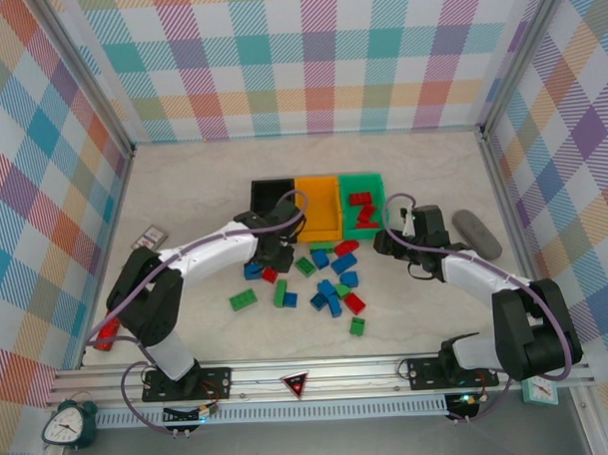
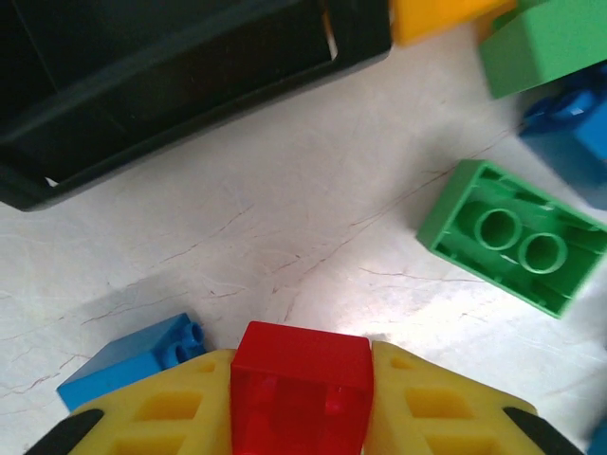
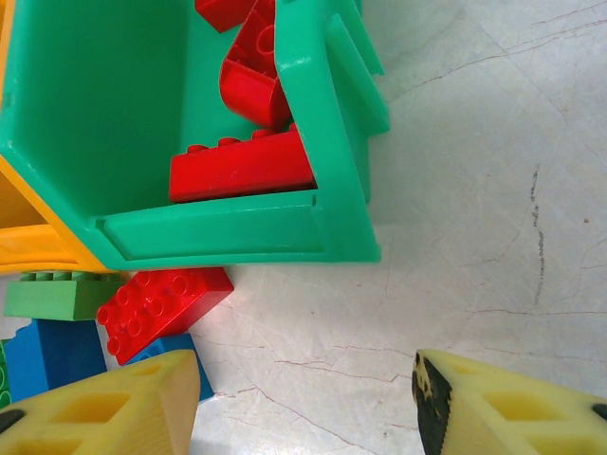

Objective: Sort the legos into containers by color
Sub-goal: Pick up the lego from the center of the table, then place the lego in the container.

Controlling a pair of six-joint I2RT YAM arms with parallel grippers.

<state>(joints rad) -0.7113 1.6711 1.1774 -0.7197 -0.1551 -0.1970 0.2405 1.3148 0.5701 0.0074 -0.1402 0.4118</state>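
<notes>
Top view: I see my left gripper (image 1: 269, 261) just below the black bin (image 1: 273, 185), and my right gripper (image 1: 389, 240) at the lower right corner of the green bin (image 1: 382, 200).

Left wrist: the fingers (image 2: 161, 409) are clenched on a red brick (image 2: 302, 391) at bottom centre.

Right wrist: the fingers (image 3: 114, 408) are spread wide and hold nothing. A second red lego (image 3: 161, 305) lies just below the green bin, its long axis rising rightward.

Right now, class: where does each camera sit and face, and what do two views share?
Top external: above and behind, looking down on table; left arm, right arm show.
Left wrist: looks down beside black bin; left fingers clamp a red lego.
Right wrist: looks down at green bin; right fingers open.
Shared: green bin, in top and right wrist.
</notes>
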